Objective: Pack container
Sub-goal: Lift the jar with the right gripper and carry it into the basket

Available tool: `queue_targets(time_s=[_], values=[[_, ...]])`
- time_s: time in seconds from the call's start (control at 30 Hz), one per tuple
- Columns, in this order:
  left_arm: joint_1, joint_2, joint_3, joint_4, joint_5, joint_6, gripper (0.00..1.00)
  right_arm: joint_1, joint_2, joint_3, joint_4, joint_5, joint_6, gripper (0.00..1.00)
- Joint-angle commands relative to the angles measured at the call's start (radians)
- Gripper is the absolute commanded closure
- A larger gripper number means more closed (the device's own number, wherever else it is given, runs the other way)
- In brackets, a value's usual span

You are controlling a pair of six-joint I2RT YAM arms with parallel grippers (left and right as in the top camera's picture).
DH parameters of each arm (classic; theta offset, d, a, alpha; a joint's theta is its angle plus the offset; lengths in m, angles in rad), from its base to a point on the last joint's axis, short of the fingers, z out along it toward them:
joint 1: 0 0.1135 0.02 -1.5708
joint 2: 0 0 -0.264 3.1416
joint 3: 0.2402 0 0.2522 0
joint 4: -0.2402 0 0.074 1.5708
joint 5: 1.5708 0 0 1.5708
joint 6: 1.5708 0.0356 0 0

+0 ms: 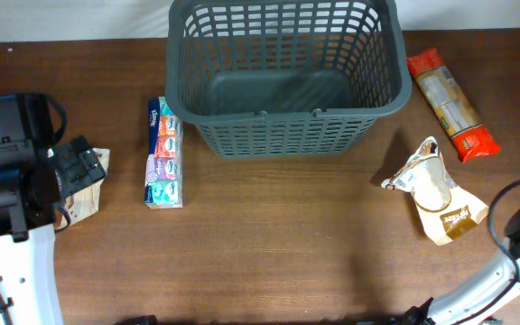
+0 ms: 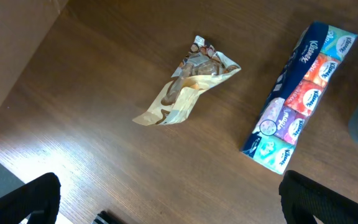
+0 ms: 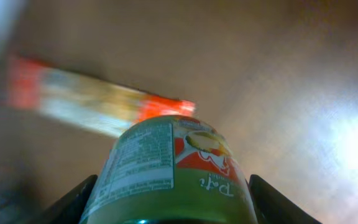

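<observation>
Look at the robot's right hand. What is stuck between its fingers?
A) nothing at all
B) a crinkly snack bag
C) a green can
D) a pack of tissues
C: in the right wrist view, a green can with a red-and-white label fills the gap between the two dark fingers of the right hand.

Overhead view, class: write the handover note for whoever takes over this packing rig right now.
Left gripper: open, by the crumpled snack bag.
Right gripper: shut on the green can.
Container: empty, far side of the table.
Tissue pack lies left of it; pasta pack and brown pouch to its right.
Done: nothing packed. Left: all five items.
</observation>
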State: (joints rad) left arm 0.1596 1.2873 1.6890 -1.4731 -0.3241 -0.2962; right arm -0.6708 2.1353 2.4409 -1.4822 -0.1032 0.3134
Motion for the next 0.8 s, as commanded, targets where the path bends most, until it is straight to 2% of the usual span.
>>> queue_targets(time_s=[0.0, 0.23, 0.33, 0.57, 0.77], values=[[0.005, 0.003, 0.011, -0.002, 0.008, -0.002, 0.00, 0.093, -0.103, 0.175, -0.030, -0.114, -0.021, 0.96], [0.005, 0.003, 0.011, -0.002, 0.008, -0.002, 0.01, 0.391, -0.166, 0.425, 0.000, -0.167, -0.027, 0.96], [0.005, 0.003, 0.011, -0.010, 0.008, -0.002, 0.00, 0.552, -0.167, 0.483, 0.042, -0.166, -0.082, 0.96], [0.005, 0.003, 0.011, -0.037, 0.008, -0.002, 0.00, 0.852, -0.127, 0.451, 0.095, 0.026, -0.187, 0.96], [0.005, 0.003, 0.011, -0.048, 0.008, -0.002, 0.00, 0.954, -0.013, 0.437, 0.113, 0.090, -0.168, 0.96]])
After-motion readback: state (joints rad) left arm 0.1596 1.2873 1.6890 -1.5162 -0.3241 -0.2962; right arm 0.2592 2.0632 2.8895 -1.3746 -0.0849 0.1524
